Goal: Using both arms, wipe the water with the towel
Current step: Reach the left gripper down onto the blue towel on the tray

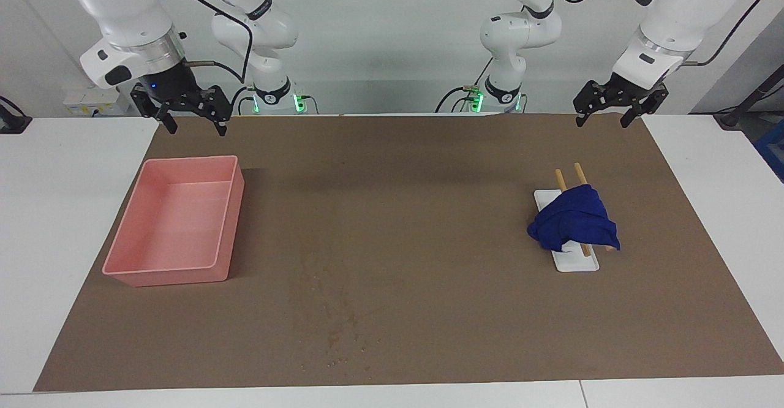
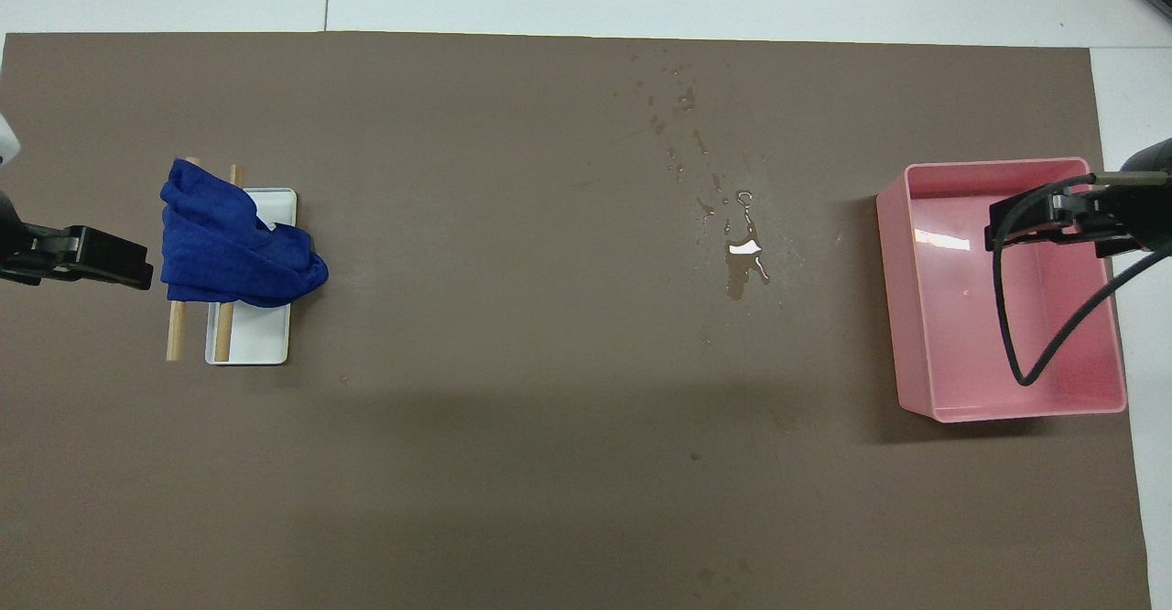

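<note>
Left gripper [image 1: 603,113] released above worktop [image 1: 392,169] near towel [image 1: 572,221]. Right gripper [image 1: 193,120] released over pink tray [image 1: 138,273]. Towel draped on white rack [image 1: 582,264].

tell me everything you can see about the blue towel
The towel is a small deep-blue soft cloth, rumpled into loose folds. It hangs draped over two wooden sticks of a white rack at the left arm's end of the table, covering most of the rack, one corner drooping to the brown mat. It looks dry and unused. No gripper touches it.
</note>
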Robot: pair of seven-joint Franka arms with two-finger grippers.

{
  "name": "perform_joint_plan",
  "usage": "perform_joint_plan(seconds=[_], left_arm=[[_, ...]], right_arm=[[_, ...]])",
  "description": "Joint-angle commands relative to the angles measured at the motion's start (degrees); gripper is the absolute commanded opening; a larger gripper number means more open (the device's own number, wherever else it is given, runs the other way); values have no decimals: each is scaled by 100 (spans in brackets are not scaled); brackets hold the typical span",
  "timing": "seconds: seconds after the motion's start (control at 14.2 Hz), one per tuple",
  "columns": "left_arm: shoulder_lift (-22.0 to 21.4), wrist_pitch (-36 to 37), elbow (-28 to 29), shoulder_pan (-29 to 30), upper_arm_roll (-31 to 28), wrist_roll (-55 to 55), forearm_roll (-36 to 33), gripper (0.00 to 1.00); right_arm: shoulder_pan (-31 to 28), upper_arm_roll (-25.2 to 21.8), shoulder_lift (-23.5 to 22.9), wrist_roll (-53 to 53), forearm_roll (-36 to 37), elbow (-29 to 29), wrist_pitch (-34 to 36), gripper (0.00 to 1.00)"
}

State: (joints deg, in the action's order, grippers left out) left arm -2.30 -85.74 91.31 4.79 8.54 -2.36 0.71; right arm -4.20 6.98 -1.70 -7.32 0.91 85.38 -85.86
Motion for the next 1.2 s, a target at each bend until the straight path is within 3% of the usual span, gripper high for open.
perform_joint_plan(seconds=[0.0,0.28,0.56,0.85,1.13], left_arm=[[-34,31,-34,-31,-28,60,35,100],[-68,-178,106,-4,-54,69,35,100],[-209,-1626,1036,74,-89,315,-175,100],[352,-2613,1231,49,-81,1621,-921,100],[423,-3632,2153,14,-81,1914,-1143,100]], right_arm=[[-81,40,21,-59,-109,5,61,100],[-81,40,21,-59,-109,5,61,100],[-81,40,21,-59,-109,14,61,100],[-81,40,21,-59,-109,14,70,100],[-81,40,21,-59,-109,5,61,100]])
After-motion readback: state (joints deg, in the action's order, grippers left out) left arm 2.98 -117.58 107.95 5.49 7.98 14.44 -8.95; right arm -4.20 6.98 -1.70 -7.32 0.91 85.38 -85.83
